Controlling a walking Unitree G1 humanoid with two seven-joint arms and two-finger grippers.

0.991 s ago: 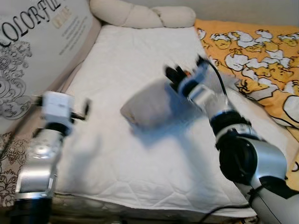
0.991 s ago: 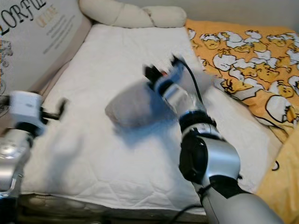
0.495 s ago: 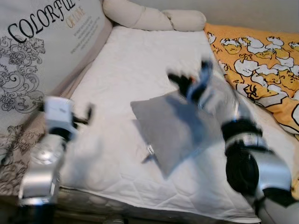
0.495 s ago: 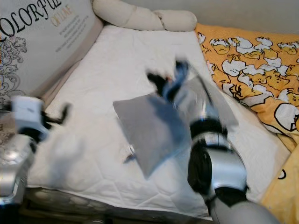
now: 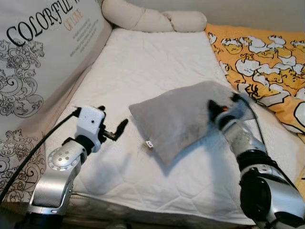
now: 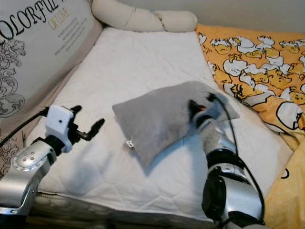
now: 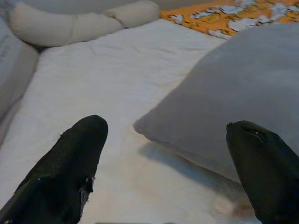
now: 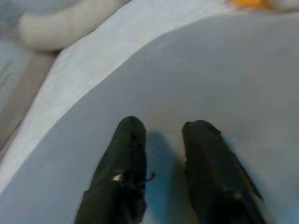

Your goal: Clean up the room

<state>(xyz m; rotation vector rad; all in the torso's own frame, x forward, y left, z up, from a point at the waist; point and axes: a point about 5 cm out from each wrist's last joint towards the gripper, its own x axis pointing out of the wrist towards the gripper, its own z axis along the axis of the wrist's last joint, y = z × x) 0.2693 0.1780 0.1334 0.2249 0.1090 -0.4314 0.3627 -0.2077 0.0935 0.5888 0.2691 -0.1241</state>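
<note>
A grey pillow (image 5: 176,119) with a small white tag lies on the white quilted mattress (image 5: 157,57), near its middle. My right gripper (image 5: 213,106) is moving just over the pillow's right end. In the right wrist view its fingers (image 8: 128,140) stand close together, held above the grey fabric (image 8: 224,70). My left gripper (image 5: 114,117) hovers over the mattress just left of the pillow. It is open, and the left wrist view shows the pillow's near corner (image 7: 219,116) between its spread fingertips (image 7: 88,135).
A long cream bolster (image 5: 152,19) lies across the head of the bed. A big printed cushion (image 5: 38,62) leans along the left side. An orange duck-print blanket (image 5: 267,57) covers the right side. The mattress's front edge (image 5: 143,210) is close below my arms.
The right gripper has swung the pillow down out of the air, and it now lies flat on the mattress. My left gripper has come in closer to the pillow's left corner.
</note>
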